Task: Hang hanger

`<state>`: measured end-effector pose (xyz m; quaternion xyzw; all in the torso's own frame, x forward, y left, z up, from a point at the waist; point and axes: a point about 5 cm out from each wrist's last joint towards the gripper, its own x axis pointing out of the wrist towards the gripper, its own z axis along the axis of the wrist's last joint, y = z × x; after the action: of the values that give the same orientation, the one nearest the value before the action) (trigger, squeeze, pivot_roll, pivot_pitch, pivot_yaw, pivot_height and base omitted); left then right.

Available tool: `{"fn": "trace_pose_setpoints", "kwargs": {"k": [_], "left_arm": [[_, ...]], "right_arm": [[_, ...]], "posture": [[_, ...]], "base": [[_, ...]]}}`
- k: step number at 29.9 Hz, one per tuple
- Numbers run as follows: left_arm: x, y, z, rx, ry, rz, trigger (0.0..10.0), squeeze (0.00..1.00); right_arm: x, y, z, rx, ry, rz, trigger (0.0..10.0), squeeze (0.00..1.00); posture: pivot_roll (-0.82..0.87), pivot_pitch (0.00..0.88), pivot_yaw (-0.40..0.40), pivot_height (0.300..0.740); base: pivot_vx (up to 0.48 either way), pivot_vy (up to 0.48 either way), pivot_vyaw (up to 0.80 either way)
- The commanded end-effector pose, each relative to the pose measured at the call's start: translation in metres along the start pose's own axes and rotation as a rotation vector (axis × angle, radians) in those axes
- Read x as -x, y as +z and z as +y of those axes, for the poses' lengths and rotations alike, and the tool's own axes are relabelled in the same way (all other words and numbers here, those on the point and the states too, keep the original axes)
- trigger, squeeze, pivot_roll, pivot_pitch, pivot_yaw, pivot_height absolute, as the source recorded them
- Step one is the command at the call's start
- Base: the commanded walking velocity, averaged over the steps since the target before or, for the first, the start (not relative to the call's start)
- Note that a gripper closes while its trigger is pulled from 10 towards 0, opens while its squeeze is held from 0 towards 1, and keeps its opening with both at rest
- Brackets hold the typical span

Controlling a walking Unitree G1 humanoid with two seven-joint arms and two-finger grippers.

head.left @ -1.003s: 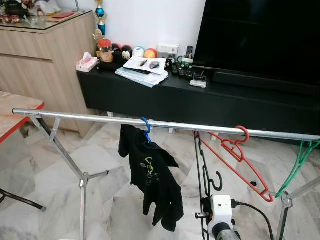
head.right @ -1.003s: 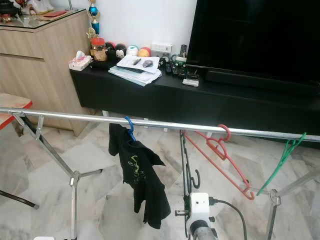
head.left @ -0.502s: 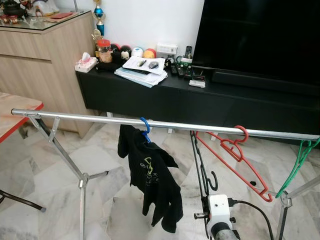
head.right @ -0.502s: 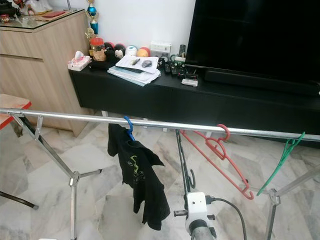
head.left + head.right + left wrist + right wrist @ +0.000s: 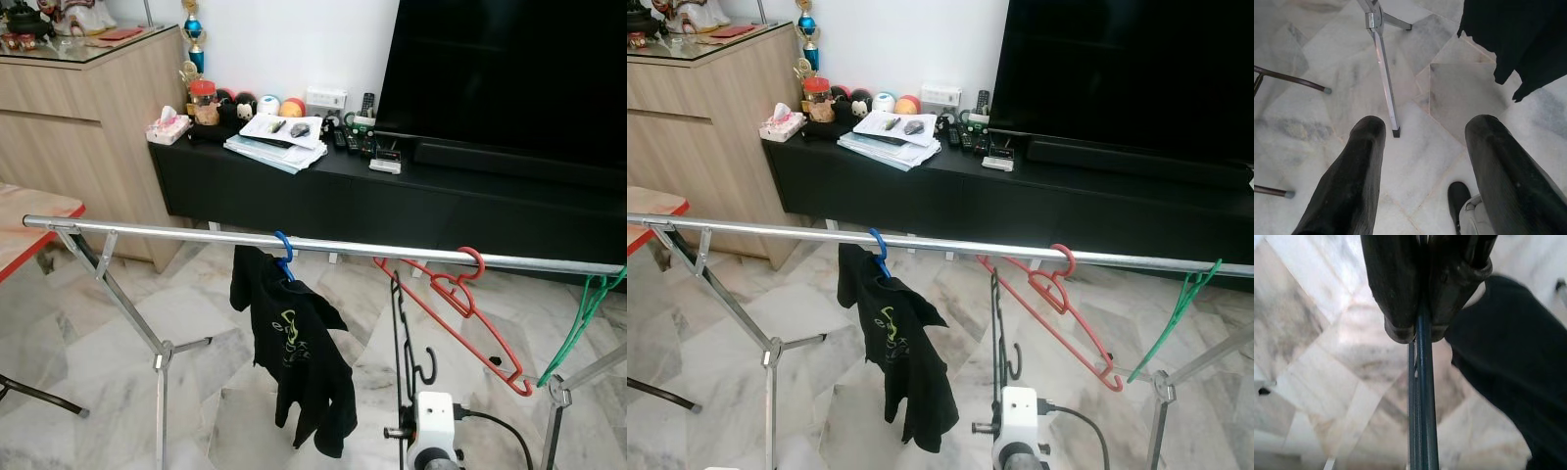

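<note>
Black hanger stands almost upright in the near middle of the scene, below the steel rail of the clothes rack, with its hook low and curling to the right. The right pincer is closed on its thin dark bar, as the right wrist view shows, and the white wrist unit sits at the near edge under it. The left pincer is open and empty, pointing down at the marble floor near a rack leg. In my judgement the hanger is not yet on the rail, so most of the step is still to do. To do it well, the hook should be raised above the rail, turned so its opening faces down, and lowered in the free gap between the blue hanger with the black T-shirt on the left and the red hanger on the right; it should not catch the red one, which hangs tilted just beside. A green hanger hangs at the far right end. Behind the rack stands a low black TV desk with papers, remote controls, small balls and a jar, a large dark television above it, and a wooden cabinet at the far left.
</note>
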<state>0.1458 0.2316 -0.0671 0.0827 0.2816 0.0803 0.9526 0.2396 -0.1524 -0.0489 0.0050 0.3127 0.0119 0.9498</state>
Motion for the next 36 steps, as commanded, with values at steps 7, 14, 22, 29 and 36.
{"fn": "trace_pose_setpoints", "kwargs": {"k": [7,14,22,29,36], "left_arm": [[0.003,-0.009,-0.001,0.008,0.001,0.060,10.0,0.00],[0.004,-0.013,-0.005,0.014,0.000,0.086,10.0,0.00],[0.004,-0.017,-0.005,0.005,-0.007,0.125,10.0,0.00],[0.003,-0.016,-0.006,0.002,-0.017,0.129,10.0,0.00],[0.001,-0.015,-0.006,-0.002,-0.022,0.138,10.0,0.00]], "right_arm": [[0.002,-0.021,-0.002,-0.184,-0.060,0.232,10.0,0.00],[0.007,-0.035,-0.001,-0.545,-0.312,0.306,10.0,0.00],[0.011,-0.038,0.002,-0.753,-0.495,0.319,10.0,0.00],[0.013,-0.034,0.001,-0.874,-0.610,0.217,10.0,0.00],[0.017,-0.029,-0.004,-0.901,-0.721,0.113,10.0,0.00]], "posture": [[0.09,0.000,-0.047,0.740],[0.10,0.010,-0.054,0.740],[0.07,0.018,-0.050,0.740],[0.06,0.025,-0.046,0.740],[0.05,0.024,-0.038,0.740]], "base": [[0.000,0.000,0.00],[0.000,0.000,0.00],[0.000,0.000,0.00],[0.000,0.000,0.00],[0.000,0.000,0.00]]}}
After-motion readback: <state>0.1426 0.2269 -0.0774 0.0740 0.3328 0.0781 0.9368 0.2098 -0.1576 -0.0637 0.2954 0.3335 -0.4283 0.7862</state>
